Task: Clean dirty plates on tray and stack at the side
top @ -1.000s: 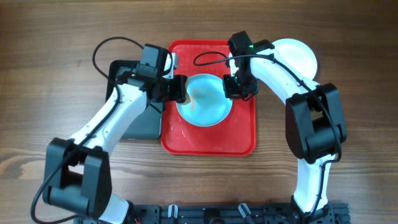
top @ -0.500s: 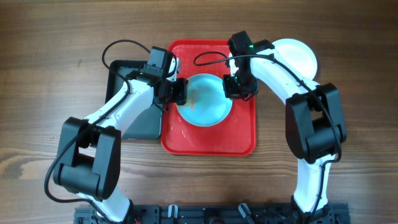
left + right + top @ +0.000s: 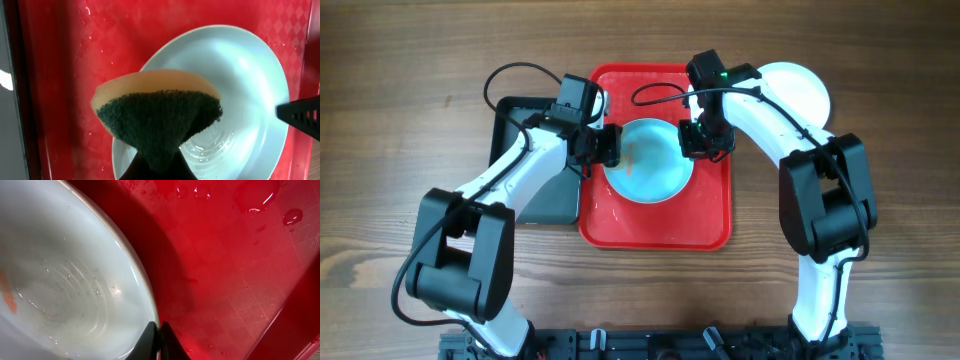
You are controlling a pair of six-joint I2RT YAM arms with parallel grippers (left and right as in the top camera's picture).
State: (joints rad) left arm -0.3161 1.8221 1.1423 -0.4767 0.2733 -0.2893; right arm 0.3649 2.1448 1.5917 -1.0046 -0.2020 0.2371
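A pale light-blue plate [image 3: 650, 165] lies wet on the red tray [image 3: 655, 228]. An orange smear [image 3: 9, 300] shows on its inside. My left gripper [image 3: 610, 147] is shut on a yellow sponge with a dark green scouring face [image 3: 157, 115], which sits over the plate's [image 3: 240, 80] left rim. My right gripper [image 3: 693, 140] is shut on the plate's right rim, its fingertips [image 3: 150, 337] pinching the edge [image 3: 145, 295]. A white plate [image 3: 805, 88] lies on the table to the right of the tray.
A smaller black tray [image 3: 535, 200] sits against the red tray's left side, under my left arm. Water drops [image 3: 255, 192] lie on the red tray's floor [image 3: 225, 255]. The wooden table [image 3: 400, 120] spreads around both trays.
My left arm's elbow has swung forward and its wrist has turned at the plate's left rim, then held still. My right arm has kept its pinch and has not moved.
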